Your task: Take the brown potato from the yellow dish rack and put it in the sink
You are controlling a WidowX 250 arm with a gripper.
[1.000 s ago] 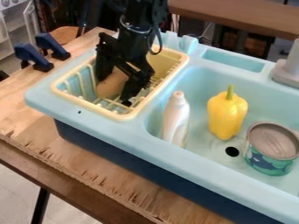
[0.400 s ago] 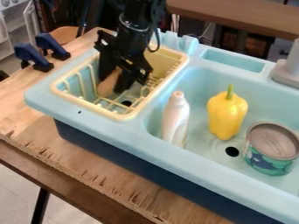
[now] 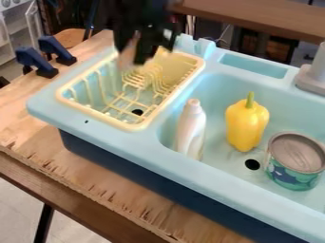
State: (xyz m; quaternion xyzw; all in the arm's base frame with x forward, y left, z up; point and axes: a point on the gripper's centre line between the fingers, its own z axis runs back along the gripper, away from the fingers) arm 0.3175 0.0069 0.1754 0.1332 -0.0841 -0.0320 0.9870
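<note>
My hand (image 3: 131, 53) is pinching a tan, elongated thing (image 3: 129, 55), blurred, between its fingers at the upper left of the camera view. The thing's long axis runs roughly up and down, with a slight slant; its lower end points toward the yellow rack (image 3: 131, 127) and appears over the rack's far left part, above the wires. How high it hangs I cannot tell. The rack sits in the left end of a light blue sink (image 3: 222, 178), which rests on a wooden desk (image 3: 95, 175). To the view's right of my hand and nearer the camera, the basin holds, left to right, a white bottle (image 3: 190, 130) beside the rack, a yellow pepper (image 3: 246, 124) with its green stem up, and an upright can (image 3: 295, 163).
</note>
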